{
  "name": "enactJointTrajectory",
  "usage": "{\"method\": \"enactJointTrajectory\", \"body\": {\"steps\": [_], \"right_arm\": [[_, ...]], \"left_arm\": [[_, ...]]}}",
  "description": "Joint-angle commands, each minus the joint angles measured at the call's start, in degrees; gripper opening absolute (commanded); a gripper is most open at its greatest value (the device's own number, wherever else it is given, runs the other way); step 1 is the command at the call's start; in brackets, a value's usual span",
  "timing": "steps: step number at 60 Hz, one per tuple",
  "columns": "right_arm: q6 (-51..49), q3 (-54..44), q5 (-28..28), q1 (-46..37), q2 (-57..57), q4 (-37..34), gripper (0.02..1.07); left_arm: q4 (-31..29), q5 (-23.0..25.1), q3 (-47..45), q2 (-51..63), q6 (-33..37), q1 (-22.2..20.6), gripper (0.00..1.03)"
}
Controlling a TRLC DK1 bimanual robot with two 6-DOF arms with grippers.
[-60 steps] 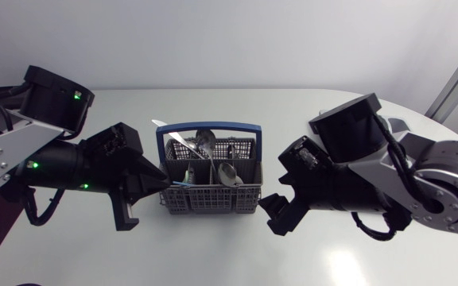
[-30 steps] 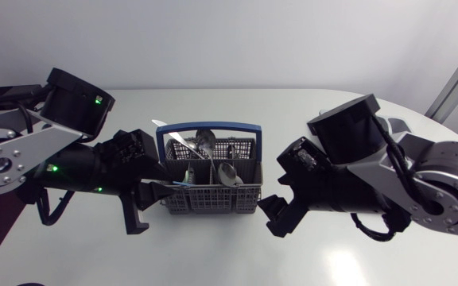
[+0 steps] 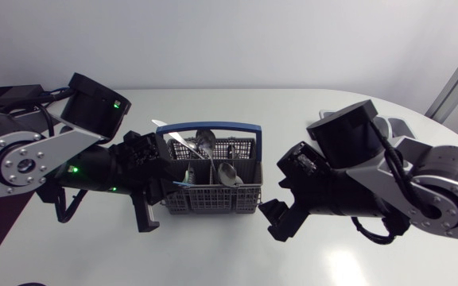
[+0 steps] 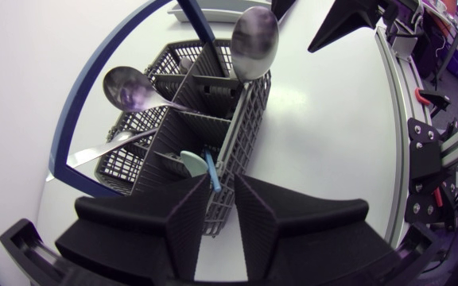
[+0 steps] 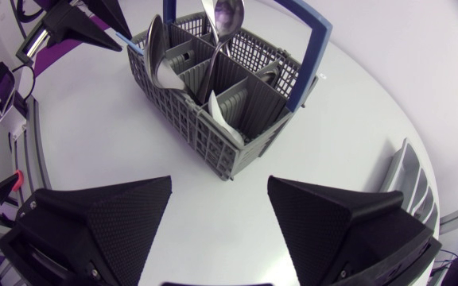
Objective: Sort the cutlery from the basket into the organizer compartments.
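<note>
Two risks stand out. The left claw (image 4: pixel 219 191) sits at the end wall of the grey basket (image 3: pixel 213 200), which stands mid-bench (image 3: pixel 237 246). If it closes there, it may pinch the basket's mesh along with the thin blue handle (image 4: pixel 211 171), dragging or tipping the basket. The slim handle could also slip free. Two spoons (image 4: pixel 253 44) lean out of the far compartments and might spill if the basket is jolted. The left claw's fingers are a narrow gap apart. The blue handle stands just ahead of that gap, and it is unclear whether either finger touches it. The right claw (image 5: pixel 219 183) is spread wide and empty, near the basket's other end.
</note>
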Motion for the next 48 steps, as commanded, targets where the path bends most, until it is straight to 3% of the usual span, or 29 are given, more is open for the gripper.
{"method": "enactJointTrajectory", "body": {"steps": [1,15,23,33,48], "right_arm": [[-1.20,-1.60,0.62,-0.02,-0.49,0.56,0.89],[-1.11,-1.95,0.71,-0.11,-0.49,0.65,0.89],[-1.20,-2.13,0.79,-0.11,-0.49,0.65,0.89],[-1.28,-2.22,0.97,-0.11,-0.58,0.65,0.89],[-1.64,-2.39,0.97,-0.11,-1.46,0.65,0.89]], "left_arm": [[0.25,-0.79,1.86,1.20,-0.26,-0.50,0.14],[0.25,-1.49,2.13,1.38,-0.35,-1.03,0.11],[0.34,-1.49,2.39,0.94,-1.14,-1.38,0.04],[-0.19,-1.58,3.71,0.50,-1.23,-1.64,0.04],[-6.87,-1.58,9.25,0.15,-1.58,-2.08,0.04]]}}
